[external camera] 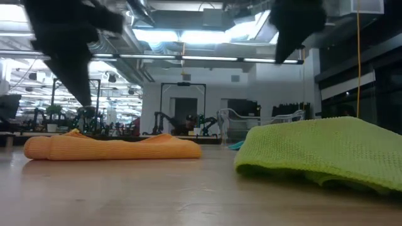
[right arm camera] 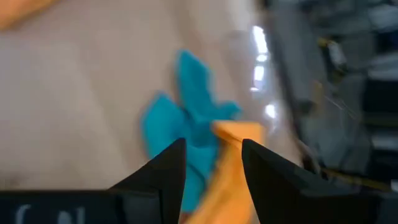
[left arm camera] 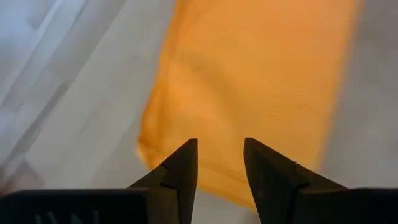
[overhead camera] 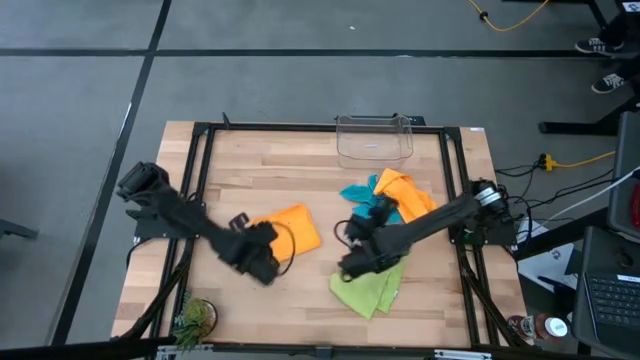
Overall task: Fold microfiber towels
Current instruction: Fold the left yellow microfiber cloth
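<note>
A folded orange towel (overhead camera: 295, 228) lies flat on the table's middle and also shows in the low view (external camera: 113, 147). My left gripper (overhead camera: 258, 255) hovers open over its near left edge (left arm camera: 186, 124), touching nothing. A crumpled lime green towel (overhead camera: 372, 285) lies near the front and also shows in the low view (external camera: 326, 154). A teal towel (overhead camera: 365, 195) and a second orange towel (overhead camera: 408, 195) lie heaped together at the right. My right gripper (overhead camera: 356, 258) is raised, open and empty between the green towel and that heap, which shows ahead of its fingers (right arm camera: 213, 149).
A clear plastic bin (overhead camera: 375, 138) stands at the far edge, behind the heap. A small green plant (overhead camera: 195, 318) sits at the near left corner. Black frame rails (overhead camera: 200, 180) run along the table's sides. Bare wood lies at the far left.
</note>
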Controlling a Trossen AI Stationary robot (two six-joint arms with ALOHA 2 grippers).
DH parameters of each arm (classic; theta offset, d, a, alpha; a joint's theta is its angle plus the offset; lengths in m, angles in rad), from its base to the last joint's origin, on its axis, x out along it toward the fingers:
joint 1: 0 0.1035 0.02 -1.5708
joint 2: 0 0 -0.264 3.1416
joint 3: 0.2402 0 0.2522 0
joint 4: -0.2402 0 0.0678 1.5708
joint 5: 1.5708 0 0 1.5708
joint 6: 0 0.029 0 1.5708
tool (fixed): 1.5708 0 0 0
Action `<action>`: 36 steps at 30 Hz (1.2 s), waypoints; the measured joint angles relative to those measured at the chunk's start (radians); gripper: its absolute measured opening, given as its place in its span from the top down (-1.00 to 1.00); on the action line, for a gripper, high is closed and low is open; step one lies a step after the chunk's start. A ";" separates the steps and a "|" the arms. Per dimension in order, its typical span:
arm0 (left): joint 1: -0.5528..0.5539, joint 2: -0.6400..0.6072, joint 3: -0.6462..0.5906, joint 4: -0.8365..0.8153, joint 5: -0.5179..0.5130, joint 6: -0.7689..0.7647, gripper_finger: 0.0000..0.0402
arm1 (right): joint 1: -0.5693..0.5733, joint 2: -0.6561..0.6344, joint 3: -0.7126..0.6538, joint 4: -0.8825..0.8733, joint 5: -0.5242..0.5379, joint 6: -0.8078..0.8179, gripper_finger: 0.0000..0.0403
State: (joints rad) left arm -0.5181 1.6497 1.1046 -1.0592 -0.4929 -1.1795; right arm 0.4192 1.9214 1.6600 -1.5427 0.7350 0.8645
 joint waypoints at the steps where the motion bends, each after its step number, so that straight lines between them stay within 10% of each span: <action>1: 0.033 0.000 0.000 0.000 0.029 0.036 0.39 | 0.007 -0.021 -0.001 -0.030 0.023 0.074 0.21; 4: 0.127 -0.004 0.000 0.006 0.134 0.133 0.39 | 0.005 -0.113 -0.058 0.008 0.008 0.130 0.21; 12: 0.235 -0.104 0.000 0.233 0.441 0.540 0.44 | -0.024 -0.240 -0.289 0.142 -0.500 -0.183 0.21; 20: 0.318 -0.308 0.000 0.094 0.294 0.647 0.55 | -0.026 -0.278 -0.519 0.859 -0.746 -0.670 0.21; 25: 0.383 -0.495 -0.110 0.136 0.289 0.640 0.61 | -0.046 -0.281 -0.580 1.119 -0.754 -0.767 0.21; 33: 0.426 -0.711 -0.558 0.884 0.403 0.510 0.69 | -0.072 -0.281 -0.596 1.189 -0.725 -0.736 0.21; 36: 0.437 -0.679 -0.602 0.920 0.398 0.495 0.69 | -0.072 -0.281 -0.596 1.188 -0.726 -0.738 0.21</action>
State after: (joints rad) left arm -0.0814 0.9709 0.5025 -0.1388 -0.0946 -0.6847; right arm 0.3470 1.6402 1.0637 -0.3548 0.0093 0.1268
